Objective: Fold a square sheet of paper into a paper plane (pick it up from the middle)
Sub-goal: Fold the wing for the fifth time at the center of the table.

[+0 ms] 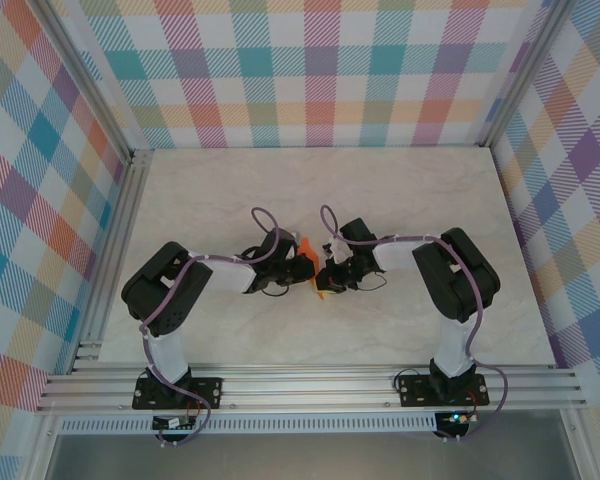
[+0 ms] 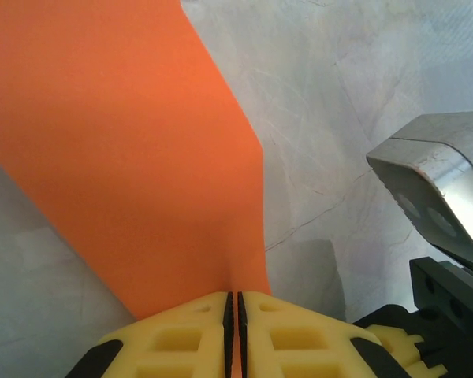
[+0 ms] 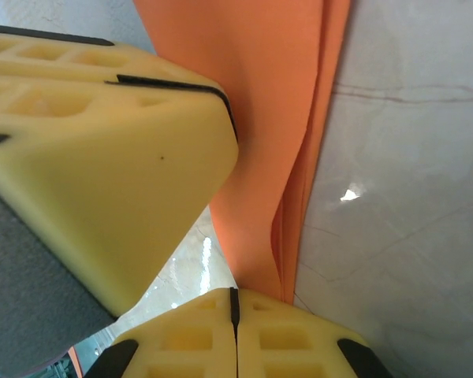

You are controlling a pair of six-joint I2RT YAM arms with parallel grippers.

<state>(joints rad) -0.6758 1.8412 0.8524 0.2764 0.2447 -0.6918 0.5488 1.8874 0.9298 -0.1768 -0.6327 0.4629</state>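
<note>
Near the middle of the table [image 1: 400, 190], between my two arms, I hold the orange paper sheet [image 1: 307, 247] lifted off the pale, marble-patterned surface. It is well clear of the checked walls [image 1: 310, 70].

My left gripper [image 1: 294, 268] is closed. In the left wrist view its two yellow fingers [image 2: 181, 331] meet along a thin dark seam, and the paper rises straight out of that seam. From there it spreads away as a broad, flat orange panel [image 2: 126, 142] with one clean, straight edge on the left.

My right gripper [image 1: 332, 272] is closed too. In the right wrist view its fingertips [image 3: 234, 293] are pressed together, and the paper [image 3: 268, 94] runs down to them, so I judge it is pinched there. Several thin layers show along the paper's right edge, stacked and slightly parted, so the sheet is already folded over on itself. One ribbed yellow finger [image 3: 102, 142] of my left gripper sits very close on the left, touching or nearly touching the paper.

I judge the two close grips are there to keep the floppy sheet taut and its layers aligned while a crease is made.

The paper is matt, smooth and plain. My fingers look soft and rubbery, with moulded hollows. The table is glossy and throws back a small glint.
</note>
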